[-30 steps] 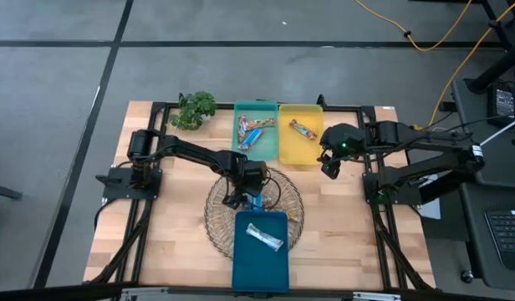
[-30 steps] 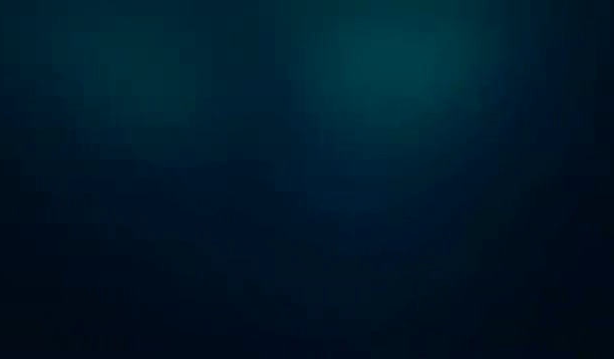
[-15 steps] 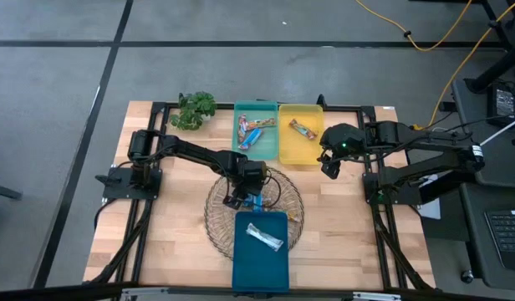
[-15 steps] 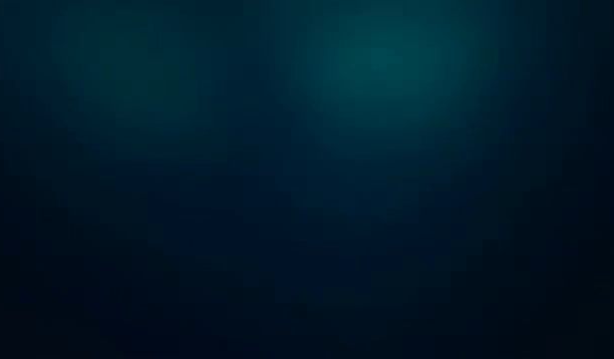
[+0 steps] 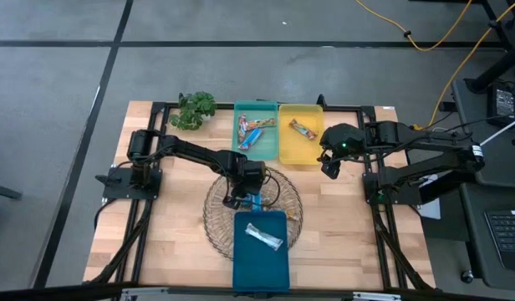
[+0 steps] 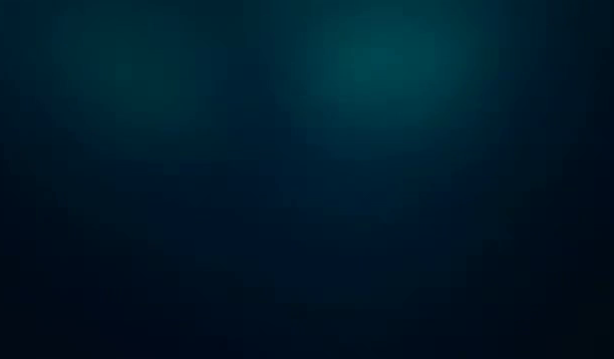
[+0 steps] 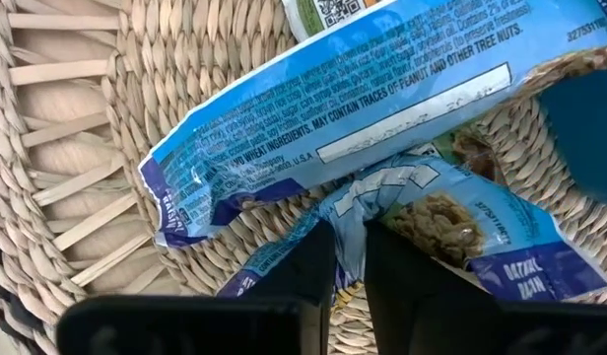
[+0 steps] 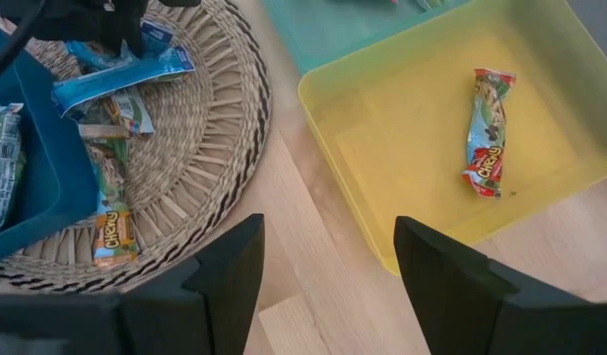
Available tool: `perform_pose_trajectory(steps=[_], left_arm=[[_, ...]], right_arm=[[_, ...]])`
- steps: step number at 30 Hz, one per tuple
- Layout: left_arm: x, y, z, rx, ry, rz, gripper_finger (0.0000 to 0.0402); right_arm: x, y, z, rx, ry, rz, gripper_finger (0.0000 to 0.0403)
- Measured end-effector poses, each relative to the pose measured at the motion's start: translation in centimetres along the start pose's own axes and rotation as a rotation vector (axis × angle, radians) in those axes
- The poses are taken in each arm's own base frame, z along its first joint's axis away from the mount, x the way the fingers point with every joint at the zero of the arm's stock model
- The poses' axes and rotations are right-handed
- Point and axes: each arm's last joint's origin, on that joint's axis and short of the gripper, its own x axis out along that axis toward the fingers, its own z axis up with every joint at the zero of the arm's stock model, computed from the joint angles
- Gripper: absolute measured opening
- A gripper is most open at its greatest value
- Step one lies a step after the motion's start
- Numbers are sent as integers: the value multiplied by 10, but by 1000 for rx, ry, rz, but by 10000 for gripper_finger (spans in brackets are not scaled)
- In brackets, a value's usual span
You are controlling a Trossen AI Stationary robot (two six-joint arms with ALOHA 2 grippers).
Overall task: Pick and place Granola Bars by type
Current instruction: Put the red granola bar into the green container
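Several blue Granola Bars [image 7: 343, 108] lie in the round woven basket [image 5: 217, 219]. My left gripper [image 5: 243, 201] reaches down into the basket and is shut on the lower blue bar [image 7: 461, 232]. The green tray [image 5: 256, 149] holds one blue bar and two red-orange bars [image 5: 251, 132]. A red-orange bar [image 8: 486, 133] lies in the yellow tray [image 5: 301, 152], and a silvery bar [image 5: 264, 237] in the dark blue tray [image 5: 260, 263], which lies over the basket's near side. My right gripper [image 8: 328, 256] hangs open over the table beside the yellow tray's near right corner. The low view is dark. My left gripper pinches a raised, crumpled part of the lower blue bar's wrapper [image 7: 350, 209] between its two fingers [image 7: 313, 266]. The fingers come from above, pointing down. The bar lies on the basket's woven bottom, partly under another blue bar.
An orange-labelled bar [image 8: 114, 237] lies on the basket's bottom near the dark blue tray. A small green plant [image 5: 194, 109] stands at the far left of the table. Bare wood shows on the table's left [image 5: 170, 226] and right [image 5: 341, 226].
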Motion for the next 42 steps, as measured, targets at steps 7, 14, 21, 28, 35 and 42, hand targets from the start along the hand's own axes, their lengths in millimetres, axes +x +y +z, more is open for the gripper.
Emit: perform_pose_trajectory(steps=[7, 14, 21, 28, 35, 42], left_arm=[[-9, -1, 0, -6, 44, 4, 33], [-34, 2, 6, 4, 6, 91, 33], [-58, 4, 4, -43, -44, 132, 33], [-77, 5, 2, -94, -76, 183, 33], [-94, 1, -3, -162, -84, 229, 33], [-111, 0, -8, -254, -119, 257, 33]], right_arm=[[0, 0, 0, -2, 0, -2, 229], [0, -1, 0, -20, -7, -23, 229], [0, -1, 0, -24, -10, -35, 229], [0, -2, 1, -28, -18, -58, 229], [0, -2, 1, -52, -17, -59, 229], [0, -2, 1, -77, -25, -87, 229]])
